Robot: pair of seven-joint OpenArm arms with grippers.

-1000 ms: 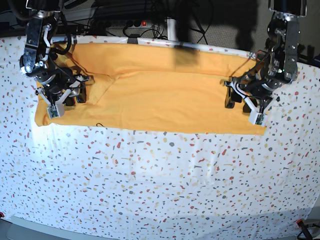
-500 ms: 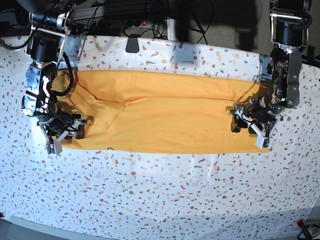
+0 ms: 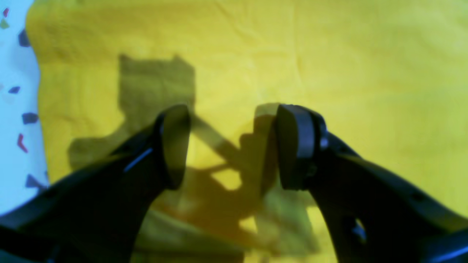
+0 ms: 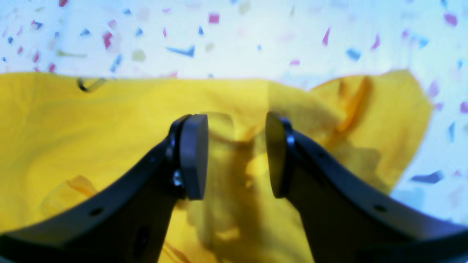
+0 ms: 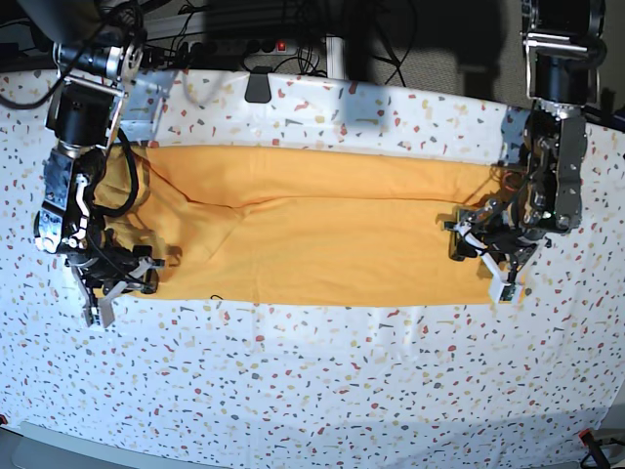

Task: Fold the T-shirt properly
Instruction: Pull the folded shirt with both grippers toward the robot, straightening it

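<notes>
While looking down on the speckled surface (image 5: 342, 376), find the T-shirt (image 5: 332, 244) lying crosswise as a broad band, rumpled toward the right pincer (image 4: 237, 157). Note a dark mark (image 4: 89, 84) by its near edge, unreadable. See speckled pattern running onward from that edge. Left pincer (image 3: 234, 146): partly open over fabric, gripping nothing. Right: partly open, likewise ungripping.

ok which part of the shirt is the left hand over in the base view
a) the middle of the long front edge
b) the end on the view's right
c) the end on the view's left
b, the left hand stands open over the T-shirt near its end on the base view's right
</notes>
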